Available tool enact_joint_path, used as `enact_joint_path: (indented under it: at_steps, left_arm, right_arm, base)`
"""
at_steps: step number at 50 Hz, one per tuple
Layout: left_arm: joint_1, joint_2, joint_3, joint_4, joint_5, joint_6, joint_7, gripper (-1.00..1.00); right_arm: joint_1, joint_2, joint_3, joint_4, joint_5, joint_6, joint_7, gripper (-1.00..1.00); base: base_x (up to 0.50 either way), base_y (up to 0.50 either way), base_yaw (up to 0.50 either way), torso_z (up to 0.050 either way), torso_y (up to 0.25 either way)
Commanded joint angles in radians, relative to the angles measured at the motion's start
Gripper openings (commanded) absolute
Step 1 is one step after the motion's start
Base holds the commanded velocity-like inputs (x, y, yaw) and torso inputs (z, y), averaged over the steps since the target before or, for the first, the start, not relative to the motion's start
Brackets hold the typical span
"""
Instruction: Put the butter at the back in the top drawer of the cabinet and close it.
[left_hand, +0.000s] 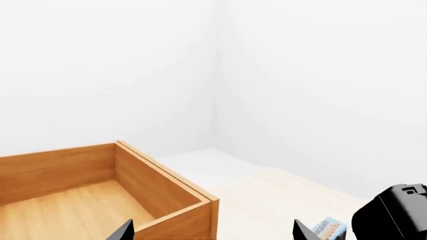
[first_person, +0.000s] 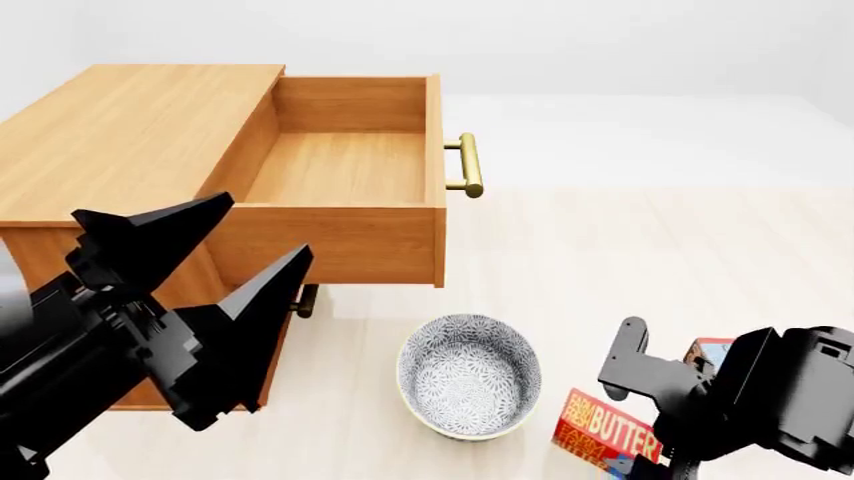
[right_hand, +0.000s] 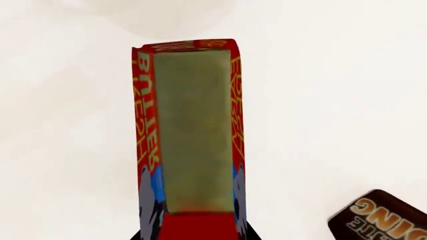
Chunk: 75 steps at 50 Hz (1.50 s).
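Upper left in the head view, the cabinet's (first_person: 120, 140) top drawer (first_person: 354, 165) stands pulled out. Lower right, the right gripper (first_person: 627, 405) pinches the butter (first_person: 607, 430) beside the bowl (first_person: 470, 375). Both wrist views show the pudding box (right_hand: 380, 217). Lower left, the left gripper (first_person: 200, 290) is spread.

An open wooden drawer (left_hand: 100, 190) shows its bare plank floor and a near corner, set against white walls. Two dark fingertips (left_hand: 123, 231) of the left gripper (left_hand: 213, 232) stand wide apart, one over the drawer's front wall. Beyond the drawer, a chocolate pudding box (left_hand: 328, 228) lies beside a black robot arm (left_hand: 393, 212).
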Motion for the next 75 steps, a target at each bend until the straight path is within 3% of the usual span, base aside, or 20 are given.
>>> enact_joint_path:
  at_steps: [1, 34, 53, 64, 75]
  left_arm:
    - [0.003, -0.001, -0.002, 0.0, -0.001, -0.001, 0.002, 1.0]
    - [-0.016, -0.01, -0.021, 0.014, -0.008, -0.047, 0.004, 1.0]
    - [-0.202, 0.063, -0.091, -0.026, -0.139, -0.385, 0.115, 1.0]
    - [-0.355, 0.153, -0.116, -0.122, -0.229, -0.635, 0.247, 1.0]
    - [-0.504, 0.238, -0.126, -0.213, -0.27, -0.846, 0.302, 1.0]
  right_arm:
    - [0.071, 0.056, 0.015, -0.115, -0.008, 0.046, 0.02, -1.0]
    - [0.309, 0.178, 0.035, -0.449, 0.029, 0.265, 0.014, -1.0]
    - [0.503, 0.19, 0.104, -0.61, 0.111, 0.452, -0.001, -1.0]
    - [0.59, 0.122, 0.122, -0.622, 0.14, 0.524, -0.017, -1.0]
    - [0.659, 0.048, 0.1, -0.611, 0.156, 0.562, -0.023, -1.0]
  base:
    - [0.0, 0.0, 0.0, 0.0, 0.0]
    - [0.0, 0.0, 0.0, 0.0, 0.001]
    - [0.0, 0.0, 0.0, 0.0, 0.001]
    - [0.0, 0.0, 0.0, 0.001, 0.001]
    - [0.0, 0.0, 0.0, 0.0, 0.001]
